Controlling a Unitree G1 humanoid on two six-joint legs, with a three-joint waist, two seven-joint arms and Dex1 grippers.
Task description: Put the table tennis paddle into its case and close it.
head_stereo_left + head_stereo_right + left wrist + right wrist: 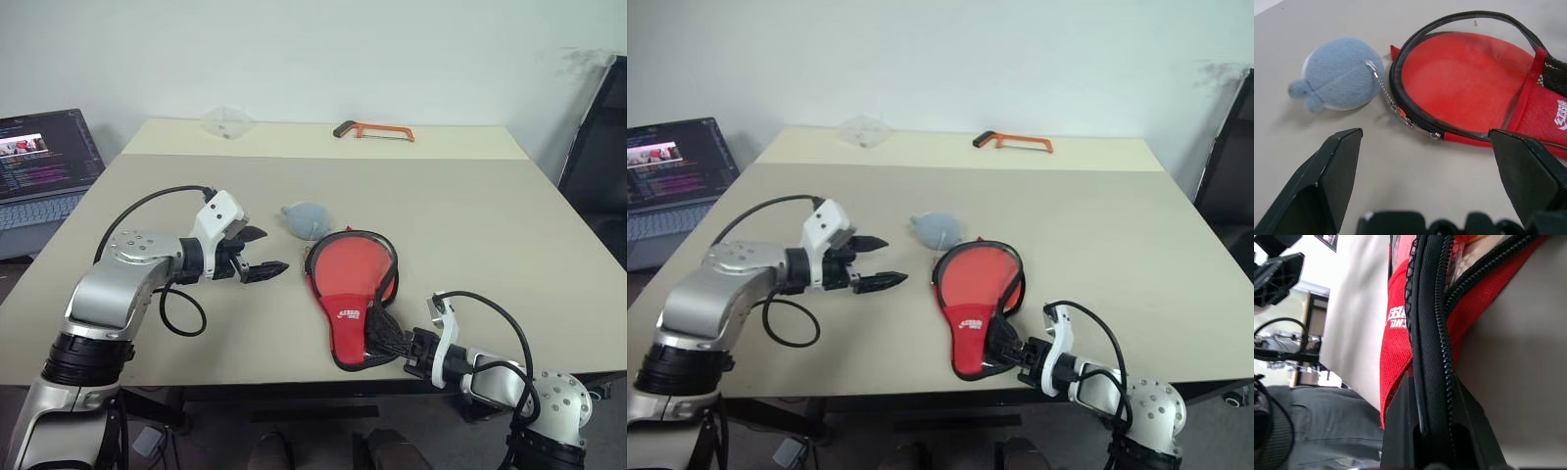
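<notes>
Your right gripper (384,338) is clamped on the black zipper edge at the narrow end of the case (351,284), which lies unzipped on the table (470,225) with the red paddle (1464,83) inside. Your left gripper (257,253) hovers beside it, fingers apart, near the light blue plush tag (306,218).

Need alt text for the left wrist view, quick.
The open left gripper hovers over the table facing the case, unzipped with the red paddle inside. A light blue plush tag lies beside it on a chain.
</notes>
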